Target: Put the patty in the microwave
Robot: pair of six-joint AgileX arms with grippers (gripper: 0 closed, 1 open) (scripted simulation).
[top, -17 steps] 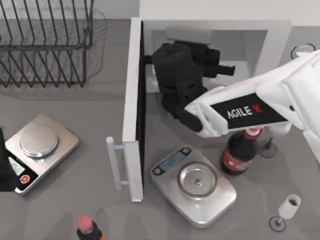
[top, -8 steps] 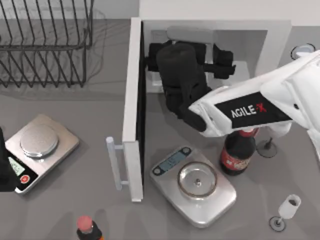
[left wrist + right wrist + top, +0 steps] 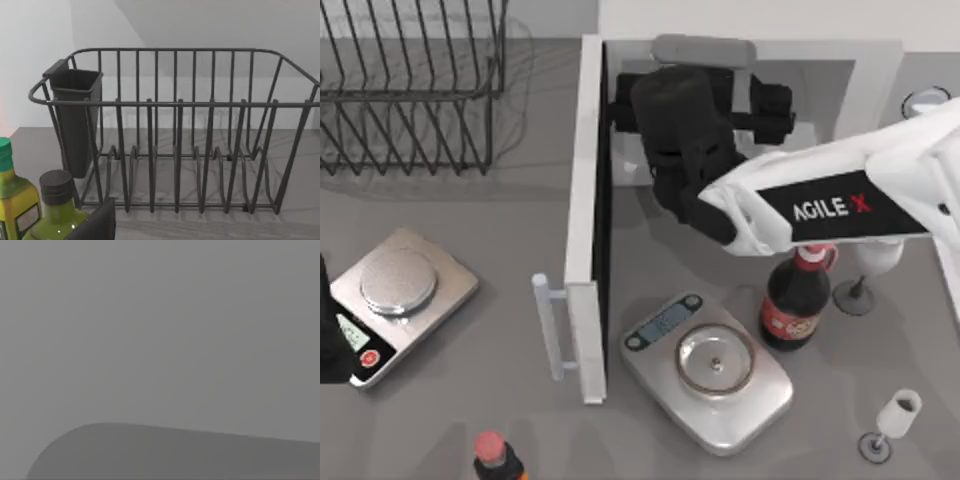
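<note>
Microwave, a white box at the desk's rear edge right of centre, stands with its side-hinged door swung out toward the front, the bar handle on the door's left face.

At the desk's left edge, the left arm sits parked beside a silver kitchen scale; whether its hand is spread or pressed together cannot be told. Its wrist view looks across two green bottles to a dark wire dish rack with a cutlery cup hung on one end; from above the rack fills the rear left corner. A red-capped bottle stands at the front edge, left of the door.

The right gripper, black, reaches into the oven's open cavity, its white forearm stretching in from the right edge. A rounded grey shape, part of the right hand, shows just beyond the black gripper; whether the hand is spread or pinching cannot be told.

In front of the oven sits a second scale, with a dark cola bottle just to its right, under the forearm. A wine glass stands near the front right corner.
</note>
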